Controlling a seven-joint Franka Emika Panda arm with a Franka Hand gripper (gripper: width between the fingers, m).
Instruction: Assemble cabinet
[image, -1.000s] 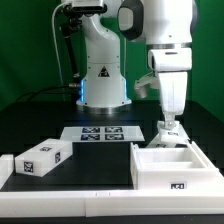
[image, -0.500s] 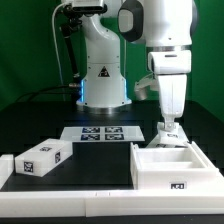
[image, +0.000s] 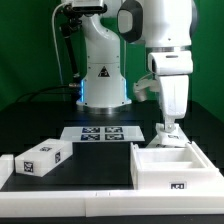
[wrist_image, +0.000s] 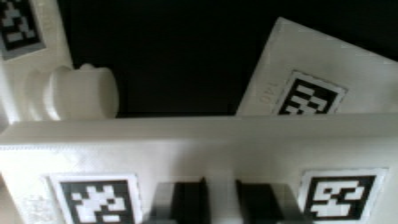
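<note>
White plastic parts are lying across the black table (image: 100, 150). At eight o'clock in the exterior view, a small tagged block (image: 42, 158) is sitting just behind the low rail (image: 80, 192), close beside the white piece at the left edge. At the centre, the marker board (image: 105, 133) is lying flat in front of the arm's base.

At four o'clock, the cabinet's body (image: 170, 172) is resting on the table with its open side facing up and a tag on its near wall. At three o'clock, the gripper (image: 168, 128) is hanging straight down over the body's far edge. A smaller white panel (image: 168, 142) is standing right between the fingertips, against that edge. The jaws are pinching the panel.

In the wrist view, a white wall (wrist_image: 196, 150) carrying two tags is filling the foreground. Beyond it, a tagged piece (wrist_image: 311, 90) is leaning tilted over the dark table.
</note>
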